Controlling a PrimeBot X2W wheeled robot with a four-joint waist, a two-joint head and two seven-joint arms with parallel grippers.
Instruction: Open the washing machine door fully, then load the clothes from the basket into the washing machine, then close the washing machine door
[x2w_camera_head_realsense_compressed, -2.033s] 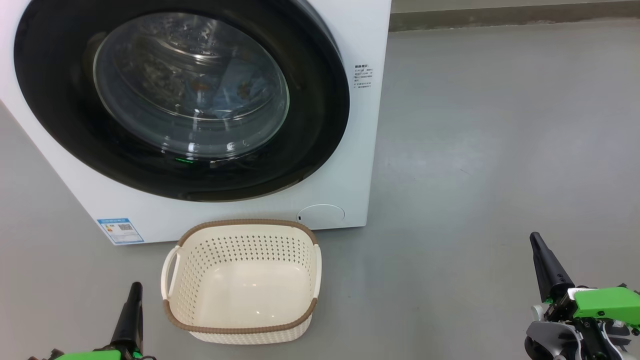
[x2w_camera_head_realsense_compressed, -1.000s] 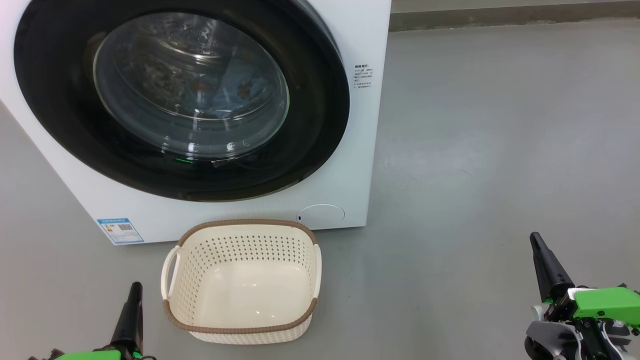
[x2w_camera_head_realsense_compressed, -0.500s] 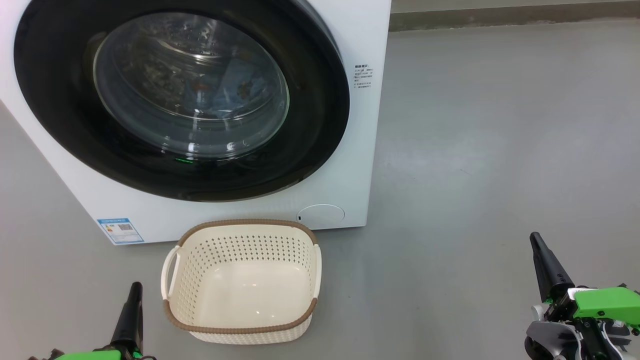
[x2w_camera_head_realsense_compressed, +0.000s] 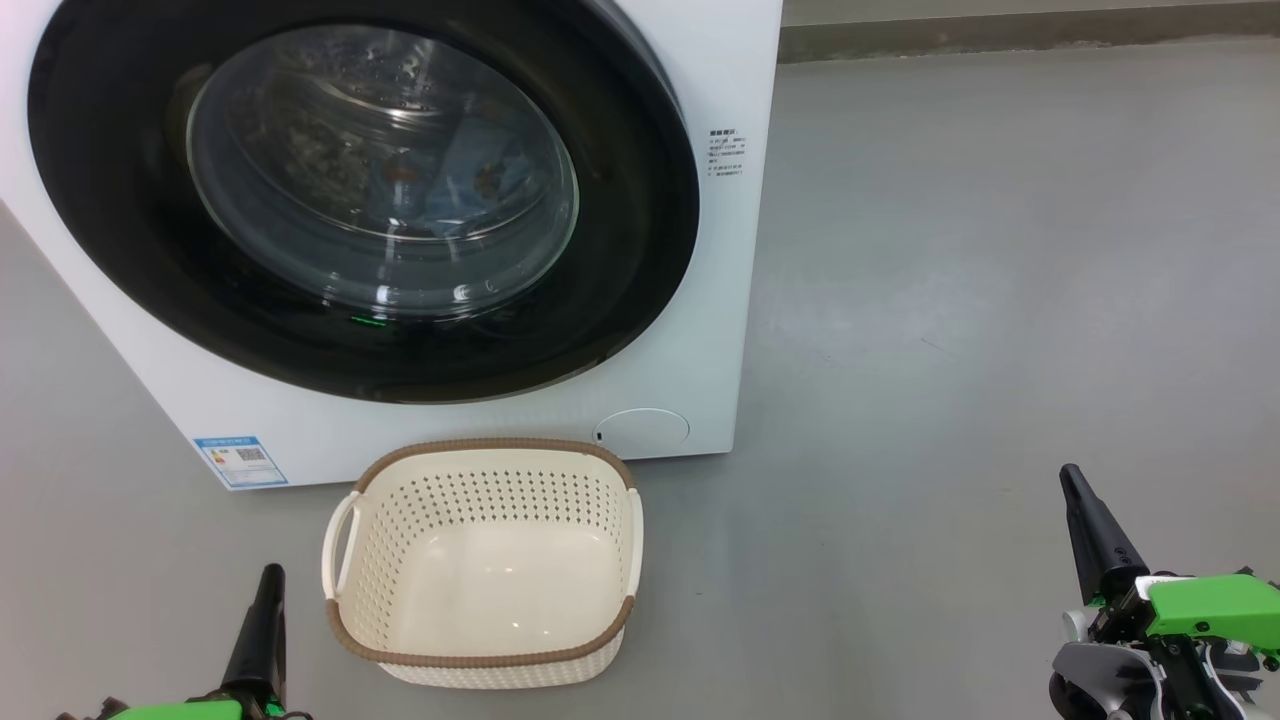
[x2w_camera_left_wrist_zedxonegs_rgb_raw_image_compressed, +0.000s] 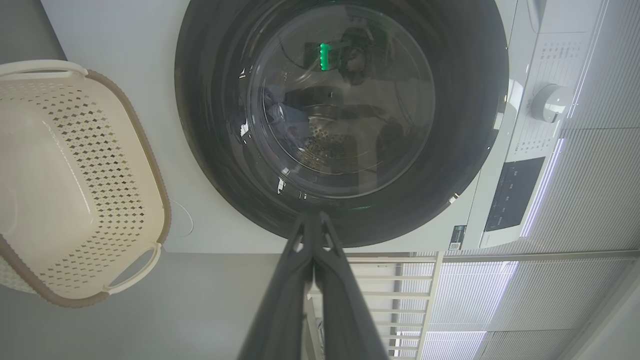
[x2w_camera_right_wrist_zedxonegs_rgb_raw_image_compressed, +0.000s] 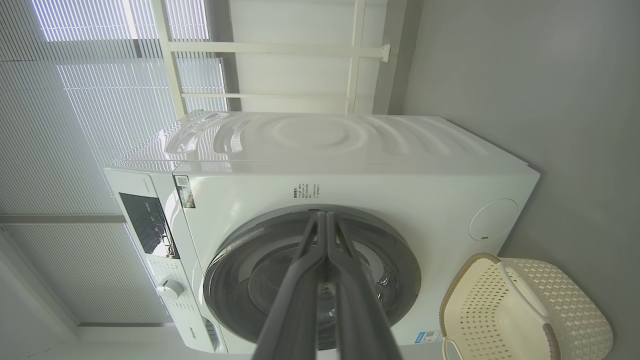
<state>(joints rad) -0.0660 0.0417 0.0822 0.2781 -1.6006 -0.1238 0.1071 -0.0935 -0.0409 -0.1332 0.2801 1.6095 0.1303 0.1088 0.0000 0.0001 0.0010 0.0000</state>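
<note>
Rested left claw, right claw near, pinched closed, empty | faced shut door, clothes visible inside, bare basket | risked door not clicked home, swinging open, if unchecked.

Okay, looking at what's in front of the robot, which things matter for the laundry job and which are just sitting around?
For the job:
washing machine
washing machine door, shut
clothes, light blue, behind the door glass
basket, empty, on the floor in front of the machine

Just there:
blue label sticker
round flap
control dial
window blinds
</note>
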